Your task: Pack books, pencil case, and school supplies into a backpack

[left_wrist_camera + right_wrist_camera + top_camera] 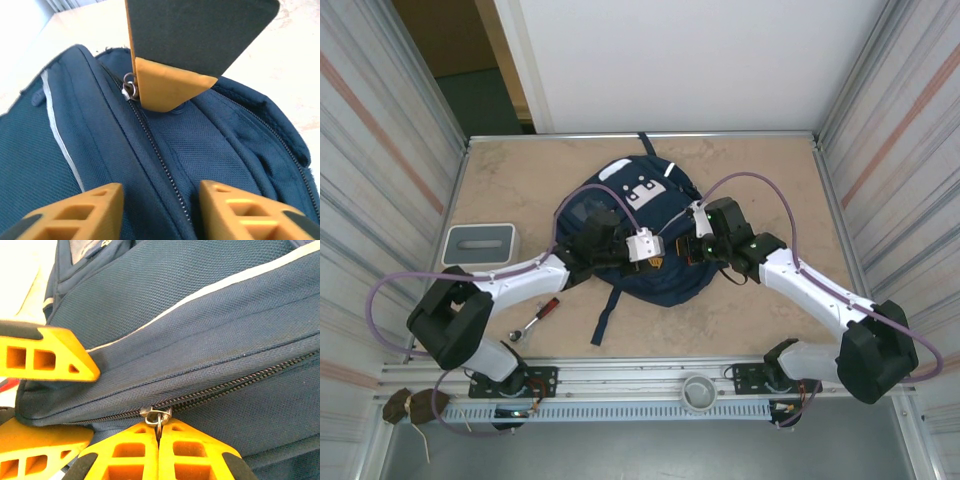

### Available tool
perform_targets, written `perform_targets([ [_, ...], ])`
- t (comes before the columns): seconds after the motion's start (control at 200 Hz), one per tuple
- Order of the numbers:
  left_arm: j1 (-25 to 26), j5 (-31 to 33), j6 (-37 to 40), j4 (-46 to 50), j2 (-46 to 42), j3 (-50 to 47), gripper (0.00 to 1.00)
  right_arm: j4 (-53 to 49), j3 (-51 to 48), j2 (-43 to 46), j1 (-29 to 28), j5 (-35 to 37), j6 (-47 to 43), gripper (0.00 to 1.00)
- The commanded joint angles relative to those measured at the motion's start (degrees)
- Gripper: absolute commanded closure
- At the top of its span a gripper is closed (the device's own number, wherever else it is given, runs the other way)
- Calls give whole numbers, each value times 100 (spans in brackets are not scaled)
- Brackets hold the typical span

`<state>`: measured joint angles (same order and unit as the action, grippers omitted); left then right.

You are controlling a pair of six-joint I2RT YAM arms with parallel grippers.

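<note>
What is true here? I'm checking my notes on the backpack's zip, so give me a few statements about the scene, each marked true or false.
1. The right gripper is shut on the zipper pull. True.
2. The left gripper is clamped tight on a strap. False: its jaws stand apart over the backpack fabric.
3. A red-handled tool lies on the table. True.
4. The grey box sits to the right of the backpack. False: it sits to its left.
</note>
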<state>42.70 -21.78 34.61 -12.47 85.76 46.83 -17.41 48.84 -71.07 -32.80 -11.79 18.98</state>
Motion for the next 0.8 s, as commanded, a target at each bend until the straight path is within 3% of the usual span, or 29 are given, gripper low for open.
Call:
perform_targets([
  [0.0,-5,238,112,109,-34,155,70,212,-10,252,-62,-76,-105,100],
  [0.09,-113,52,41,49,-214,18,81,45,7,231,-13,97,-248,100],
  [0.23,-394,-436,-93,-108,-498,-294,88,-209,56,184,113,365,-410,100],
  [0.436,-808,-1282,-340,-485,-868,-667,89,-360,98,11,450,284,-448,100],
  [0.791,-1088,-1592,-525,-753,-1039,-890,90,-493,170,-149,786,260,-334,100],
])
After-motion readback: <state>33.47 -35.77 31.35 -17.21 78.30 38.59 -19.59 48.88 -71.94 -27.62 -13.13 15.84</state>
